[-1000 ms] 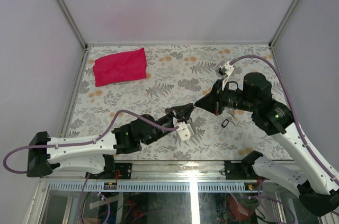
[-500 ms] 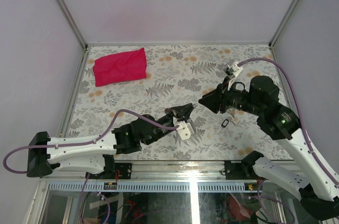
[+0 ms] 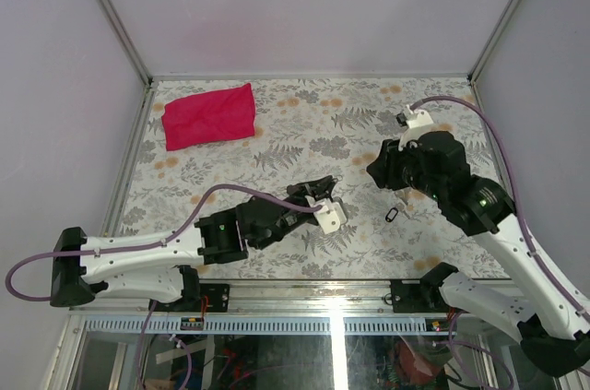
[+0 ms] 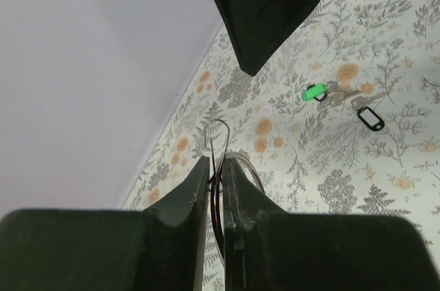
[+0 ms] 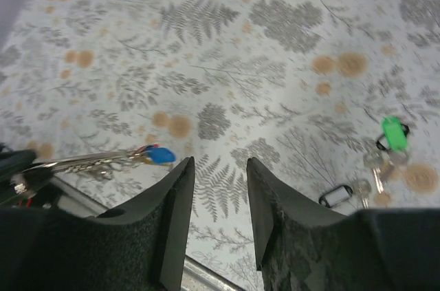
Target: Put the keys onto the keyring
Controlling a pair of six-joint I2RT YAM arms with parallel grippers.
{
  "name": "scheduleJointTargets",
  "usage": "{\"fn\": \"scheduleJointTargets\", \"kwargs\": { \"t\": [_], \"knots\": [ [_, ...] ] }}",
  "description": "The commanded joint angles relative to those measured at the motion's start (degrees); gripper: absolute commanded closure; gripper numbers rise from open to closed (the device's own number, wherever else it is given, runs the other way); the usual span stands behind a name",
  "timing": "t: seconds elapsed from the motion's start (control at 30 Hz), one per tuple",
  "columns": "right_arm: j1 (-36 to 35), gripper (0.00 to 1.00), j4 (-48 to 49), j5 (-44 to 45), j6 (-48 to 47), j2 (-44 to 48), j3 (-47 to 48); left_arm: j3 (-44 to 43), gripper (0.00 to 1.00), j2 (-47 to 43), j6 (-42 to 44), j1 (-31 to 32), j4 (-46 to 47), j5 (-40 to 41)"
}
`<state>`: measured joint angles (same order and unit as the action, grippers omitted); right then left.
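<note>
A second ago the right claw (image 3: pixel 376 170) had its tip against the left claw (image 3: pixel 320 189). It has since drawn back and now stands well apart from it. The left claw has crept slightly forward. The loose keys (image 3: pixel 393 215) and the red cloth (image 3: pixel 209 115) lie on the worktop (image 3: pixel 277 146) where they did.

In the top view the keyring is too small to make out. The left wrist view shows it plainly: the fingers (image 4: pixel 196 184) are pressed together on the thin wire keyring (image 4: pixel 217 141), and one loop stands up just past the tips. Beyond that loop hangs the dark body of the right claw, with nothing in it. The loose keys rest further ahead and to the right of the left claw, a green tag (image 4: pixel 315 92), silver blades and a black tag (image 4: pixel 371 118).

The right wrist view adds what the other two hide. The thin wire keyring reaches in from the left claw at the left edge, just off the right claw's left finger. The right claw's fingers are spread, with only bare worktop showing between them. The green tag lies far to its right and the red cloth far ahead.
</note>
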<state>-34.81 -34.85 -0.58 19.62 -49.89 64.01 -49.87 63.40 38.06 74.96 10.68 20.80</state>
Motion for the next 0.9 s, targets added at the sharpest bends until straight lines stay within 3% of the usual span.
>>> {"fn": "scheduleJointTargets", "kwargs": {
  "t": [0.0,0.13,0.33,0.5,0.87],
  "knots": [
    [0.38,0.57,-5.39,11.41,4.81,-4.49,2.02,-2.95,1.00,-0.46,-2.28,0.20,-4.56,2.05],
    [5.49,0.57,-5.89,6.53,6.20,-9.87,0.39,-4.12,1.00,-0.47,-3.78,-0.81,-9.14,0.94],
    [20.46,0.57,3.13,-2.28,8.17,-14.69,-9.90,-2.39,1.00,-0.84,-3.18,-1.62,-8.66,1.34],
    [27.54,0.56,10.57,-4.75,8.64,-20.74,-15.66,-1.47,1.00,-1.08,-3.79,-1.92,-8.42,0.08],
    [29.73,0.57,15.77,2.09,7.07,-34.56,-14.52,0.63,1.00,-1.27,-3.16,-1.92,-9.08,1.31]
  ]
}}
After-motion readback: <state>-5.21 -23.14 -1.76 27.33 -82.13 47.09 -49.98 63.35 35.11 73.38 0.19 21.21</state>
